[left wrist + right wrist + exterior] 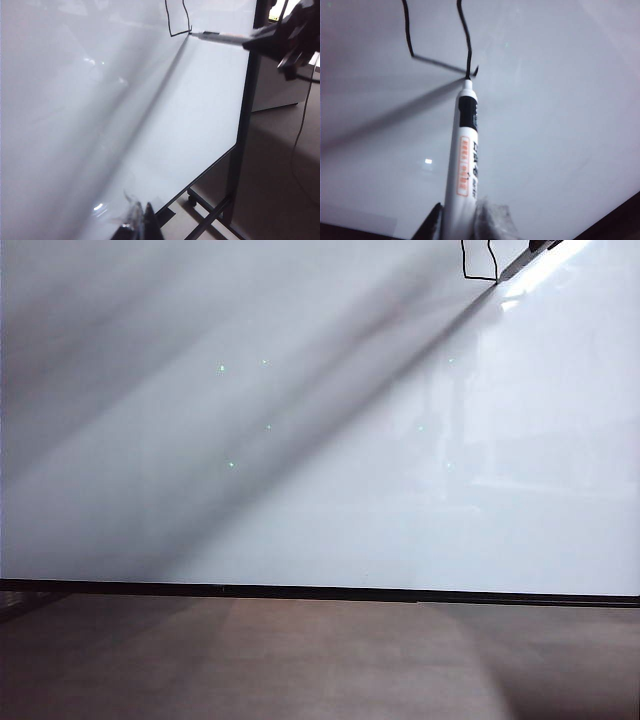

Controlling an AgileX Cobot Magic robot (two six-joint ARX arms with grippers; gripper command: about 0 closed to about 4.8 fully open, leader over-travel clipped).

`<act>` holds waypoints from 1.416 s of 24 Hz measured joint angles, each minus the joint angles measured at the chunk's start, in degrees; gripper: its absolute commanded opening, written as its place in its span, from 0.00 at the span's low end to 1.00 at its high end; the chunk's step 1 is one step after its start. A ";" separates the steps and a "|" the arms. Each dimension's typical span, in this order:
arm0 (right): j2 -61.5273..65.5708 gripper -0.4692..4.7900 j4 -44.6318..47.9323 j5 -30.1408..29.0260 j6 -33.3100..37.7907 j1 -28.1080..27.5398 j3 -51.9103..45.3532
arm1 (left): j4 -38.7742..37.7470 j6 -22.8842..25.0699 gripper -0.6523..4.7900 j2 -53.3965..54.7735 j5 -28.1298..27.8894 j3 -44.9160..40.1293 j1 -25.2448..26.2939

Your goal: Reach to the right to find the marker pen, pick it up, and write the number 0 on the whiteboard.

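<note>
The whiteboard [300,440] fills the exterior view as a glossy white panel with a black bottom edge. My right gripper [460,222] is shut on the marker pen [465,165], a white barrel with a black collar. The pen's tip rests on the board at the lower corner of the number 0 [440,63], a boxy black loop whose top runs out of frame. The left wrist view shows the same pen [220,37] held by the right gripper [257,42] against the loop [180,34]. My left gripper [142,222] hangs shut and empty near the board's lower edge, far from the pen.
Brown floor [320,660] lies below the board. The board stands on a dark metal frame with a post [247,100], crossbars and a castor [192,200]. A cable [302,120] hangs beside the right arm. A bright light streak [545,270] reflects near the loop [480,278].
</note>
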 measured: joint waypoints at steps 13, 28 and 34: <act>-19.47 0.08 3.87 5.14 -1.68 0.02 0.15 | 6.51 -0.02 0.11 -0.31 3.80 0.00 0.00; -30.58 0.08 10.45 -3.39 1.14 -27.71 -10.54 | 11.74 -1.99 0.11 0.57 20.33 0.00 -0.63; -28.76 0.08 22.88 -9.73 7.30 -35.85 -24.09 | 12.28 -2.03 0.11 2.25 18.71 0.00 -3.85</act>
